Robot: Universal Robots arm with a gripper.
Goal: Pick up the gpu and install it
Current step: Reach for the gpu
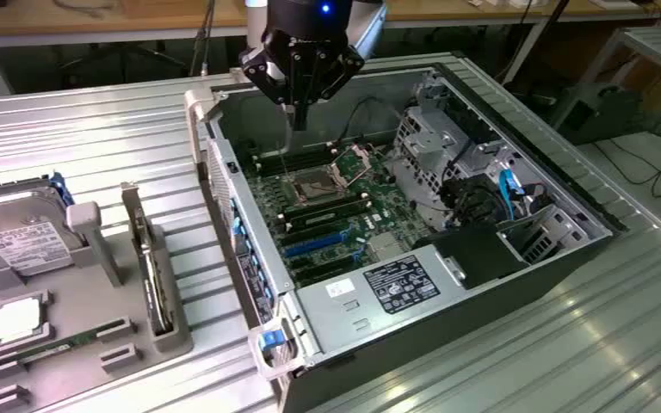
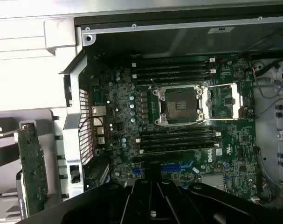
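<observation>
The gpu [image 1: 147, 258] stands on edge in a slot of the grey holder [image 1: 89, 284] at the exterior view's left, outside the computer case; its green board [image 2: 31, 168] and silver bracket edge show in the wrist view. My gripper [image 1: 299, 119] hangs above the far end of the open case [image 1: 238, 249], well away from the gpu, over the motherboard [image 1: 330, 215]. Its black fingers [image 2: 148, 193] are pressed together, shut with nothing between them. Blue expansion slots [image 1: 313, 245] lie on the board nearer the case's front end.
A silver hard drive [image 1: 21, 237], a processor chip [image 1: 15, 320] and a thin memory stick [image 1: 61, 348] sit on the holder. Inside the case are the open processor socket [image 2: 181, 105], drive cages [image 1: 446, 146], cables and a labelled power supply [image 1: 405, 284]. Ribbed metal table all around.
</observation>
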